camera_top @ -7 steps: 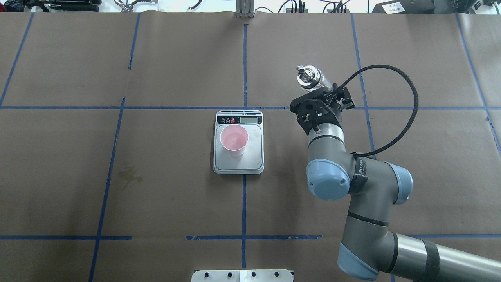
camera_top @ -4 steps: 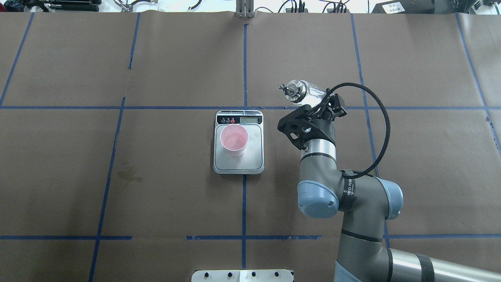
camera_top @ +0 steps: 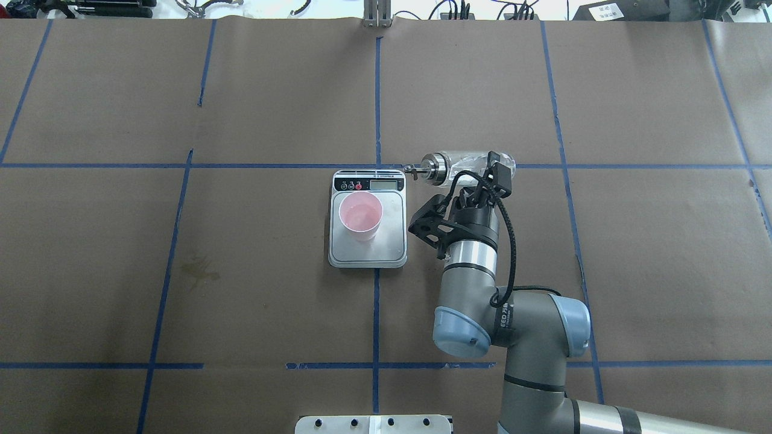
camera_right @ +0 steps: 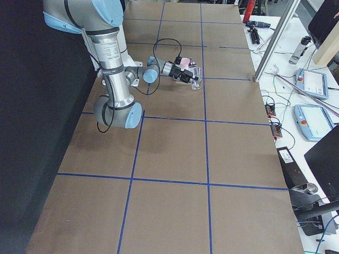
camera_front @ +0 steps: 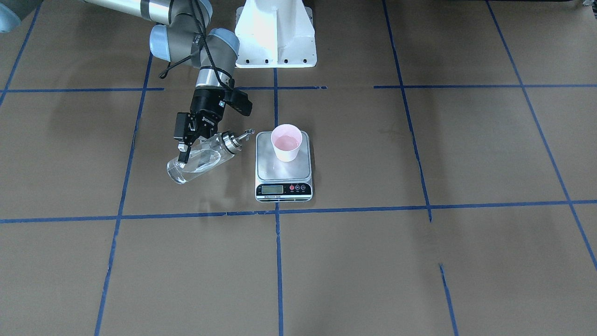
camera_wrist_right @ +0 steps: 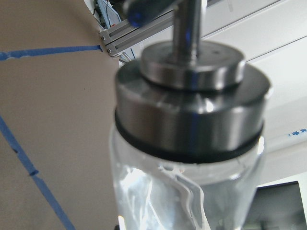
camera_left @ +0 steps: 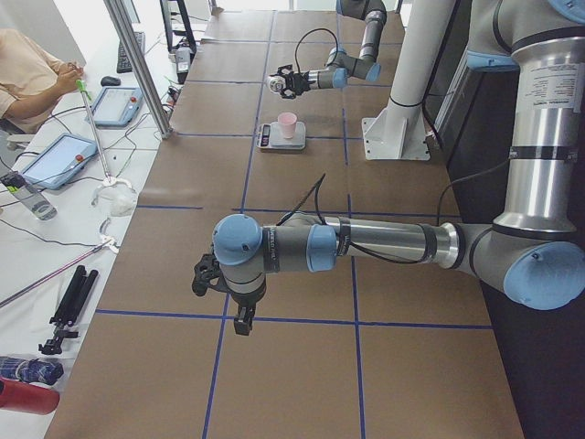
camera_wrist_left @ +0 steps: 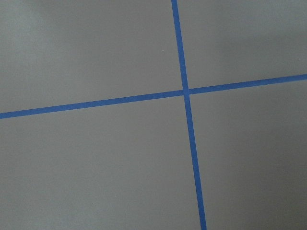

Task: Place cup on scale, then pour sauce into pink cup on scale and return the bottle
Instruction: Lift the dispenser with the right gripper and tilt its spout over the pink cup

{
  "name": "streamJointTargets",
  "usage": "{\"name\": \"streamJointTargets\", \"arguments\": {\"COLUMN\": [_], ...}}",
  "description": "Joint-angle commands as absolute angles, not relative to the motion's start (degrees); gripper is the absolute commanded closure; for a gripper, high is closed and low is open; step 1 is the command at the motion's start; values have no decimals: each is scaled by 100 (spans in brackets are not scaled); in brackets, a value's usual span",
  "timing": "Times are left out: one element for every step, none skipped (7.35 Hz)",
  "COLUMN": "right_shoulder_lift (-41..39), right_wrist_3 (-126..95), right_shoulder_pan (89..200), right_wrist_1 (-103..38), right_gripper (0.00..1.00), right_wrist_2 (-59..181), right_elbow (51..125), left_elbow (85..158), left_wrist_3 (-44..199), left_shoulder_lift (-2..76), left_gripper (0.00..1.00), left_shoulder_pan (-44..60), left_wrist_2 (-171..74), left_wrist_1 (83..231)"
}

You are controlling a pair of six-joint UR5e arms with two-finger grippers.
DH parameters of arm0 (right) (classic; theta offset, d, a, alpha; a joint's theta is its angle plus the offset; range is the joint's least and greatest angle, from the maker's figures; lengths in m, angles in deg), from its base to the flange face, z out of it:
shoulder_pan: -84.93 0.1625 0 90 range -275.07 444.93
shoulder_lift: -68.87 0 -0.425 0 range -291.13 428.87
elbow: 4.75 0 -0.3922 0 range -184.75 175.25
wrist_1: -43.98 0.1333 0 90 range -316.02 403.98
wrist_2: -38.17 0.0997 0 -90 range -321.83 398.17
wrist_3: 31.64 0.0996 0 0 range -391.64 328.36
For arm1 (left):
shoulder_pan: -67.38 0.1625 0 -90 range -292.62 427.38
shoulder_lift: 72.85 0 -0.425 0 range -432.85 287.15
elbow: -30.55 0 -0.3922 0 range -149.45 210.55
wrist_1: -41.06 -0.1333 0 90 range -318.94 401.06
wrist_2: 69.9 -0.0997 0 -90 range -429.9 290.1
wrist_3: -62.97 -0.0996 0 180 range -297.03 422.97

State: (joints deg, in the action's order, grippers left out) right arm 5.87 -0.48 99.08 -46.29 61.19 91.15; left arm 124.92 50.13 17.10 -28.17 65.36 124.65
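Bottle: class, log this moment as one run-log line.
right gripper: shut on bottle | bottle: tilted, spout beside scale, short of cup | cup: upright on scale

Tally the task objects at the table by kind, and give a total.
pink cup: 1
kitchen scale: 1
glass bottle: 1
Total: 3

Even, bright light casts soft shadows; the right wrist view's bottle point(camera_wrist_right: 189, 124) looks blurred up close.
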Motion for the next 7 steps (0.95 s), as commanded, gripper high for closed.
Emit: {"name": "streamJointTargets", "arguments": {"right_shoulder_lift": [787, 787, 796, 787, 796, 787, 796], "right_wrist_3": [-53, -53, -61, -79, -140, -228, -481], "right_shoulder_pan": [9777, 9724, 9662, 9636, 9635, 9635, 9644], "right_wrist_1": [-5226, -5226, -5235, -5253, -5444, -5550, -5578], "right_gripper": [100, 100, 100, 100, 100, 100, 100], "right_wrist_2": [5796, 5646, 5445, 5312, 5189, 5057, 4847], "right_elbow": [9036, 8887, 8799, 8763, 8719, 8727, 8727], "left_elbow": [12486, 12486, 12477, 12477, 12477, 12477, 12477], "left_wrist_3": [5013, 5013, 5013, 5013, 5013, 5013, 5013], "left_shoulder_lift": [1706, 1706, 1715, 1707, 1706, 1706, 1706], "left_gripper": [0, 0, 0, 0, 0, 0, 0], "left_shoulder_pan": [-2816, -2816, -2816, -2816, -2816, -2816, -2816], "left_wrist_2": [6536, 6528, 6536, 6536, 6536, 6536, 6528], "left_wrist_1": [12464, 12464, 12464, 12464, 12464, 12464, 12455]}}
